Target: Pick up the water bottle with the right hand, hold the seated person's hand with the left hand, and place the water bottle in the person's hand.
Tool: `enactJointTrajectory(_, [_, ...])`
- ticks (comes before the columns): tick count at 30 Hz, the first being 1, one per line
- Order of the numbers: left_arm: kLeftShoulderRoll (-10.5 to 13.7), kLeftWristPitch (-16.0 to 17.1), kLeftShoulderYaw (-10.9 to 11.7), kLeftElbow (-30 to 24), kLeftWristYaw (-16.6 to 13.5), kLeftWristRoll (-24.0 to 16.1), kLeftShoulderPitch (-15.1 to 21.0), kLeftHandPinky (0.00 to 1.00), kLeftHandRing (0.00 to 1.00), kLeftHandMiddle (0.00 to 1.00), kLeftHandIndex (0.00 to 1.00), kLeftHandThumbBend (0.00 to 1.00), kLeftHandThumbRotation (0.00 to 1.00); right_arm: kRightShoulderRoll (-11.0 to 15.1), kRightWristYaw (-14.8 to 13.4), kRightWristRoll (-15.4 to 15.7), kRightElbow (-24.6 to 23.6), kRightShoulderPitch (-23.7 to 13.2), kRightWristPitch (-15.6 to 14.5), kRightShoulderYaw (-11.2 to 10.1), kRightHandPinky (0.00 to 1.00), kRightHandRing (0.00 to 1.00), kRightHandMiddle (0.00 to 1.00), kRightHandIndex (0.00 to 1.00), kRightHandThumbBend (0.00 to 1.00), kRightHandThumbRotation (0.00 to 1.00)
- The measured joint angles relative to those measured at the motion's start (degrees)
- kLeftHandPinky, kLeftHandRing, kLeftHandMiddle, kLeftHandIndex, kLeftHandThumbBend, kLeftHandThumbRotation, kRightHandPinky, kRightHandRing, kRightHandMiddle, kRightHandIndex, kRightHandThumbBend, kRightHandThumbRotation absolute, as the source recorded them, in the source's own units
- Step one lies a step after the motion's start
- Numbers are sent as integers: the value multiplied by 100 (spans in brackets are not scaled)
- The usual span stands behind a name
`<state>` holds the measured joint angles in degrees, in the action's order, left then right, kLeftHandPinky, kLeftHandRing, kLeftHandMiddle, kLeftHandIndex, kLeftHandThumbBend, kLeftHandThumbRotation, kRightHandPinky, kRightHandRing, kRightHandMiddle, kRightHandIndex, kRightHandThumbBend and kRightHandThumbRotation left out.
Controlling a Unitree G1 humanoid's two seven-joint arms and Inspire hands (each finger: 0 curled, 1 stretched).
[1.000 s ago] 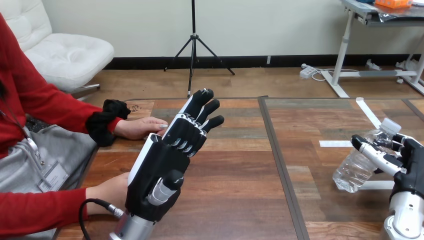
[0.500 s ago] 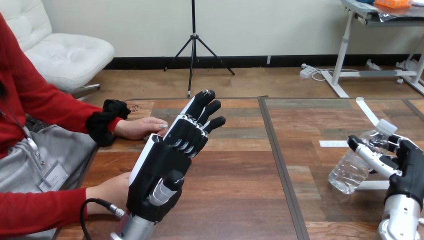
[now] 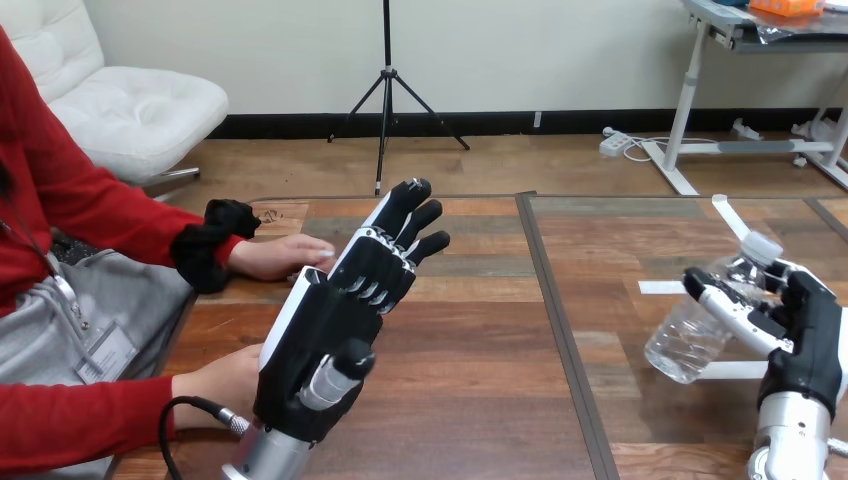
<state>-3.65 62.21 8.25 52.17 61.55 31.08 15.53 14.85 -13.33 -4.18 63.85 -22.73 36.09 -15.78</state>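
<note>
Water bottle (image 3: 688, 338) tilted, clasped in curled right robot hand (image 3: 806, 340)

Cut off at the bottom edge: the left forearm (image 3: 262, 458) below the left robot hand (image 3: 325, 330), and the right forearm (image 3: 788, 440) below the right robot hand (image 3: 805, 340). Partly hidden behind the left robot hand: the person's nearer hand (image 3: 215, 385). Blurred at the fingertips: the person's farther hand (image 3: 270, 255). Crossed by the right robot hand's fingers (image 3: 725, 305): the middle of the water bottle (image 3: 685, 345). Cannot tell whether its base touches the table (image 3: 480, 400).
</note>
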Motion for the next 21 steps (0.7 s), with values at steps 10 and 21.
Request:
enactJointTrajectory(10, [63,281,-15,9,-568,-638,0,93,99,100,99,100,83,-109,173,62,-689,306,21,100,31,41,59,54,84,0])
enactJointTrajectory(21, [187,436,-20,14,-1175,-1240,0,99,100,100,100,100,81,-157,280,265,-1471,691,-22,272,33,41,57,53,84,0])
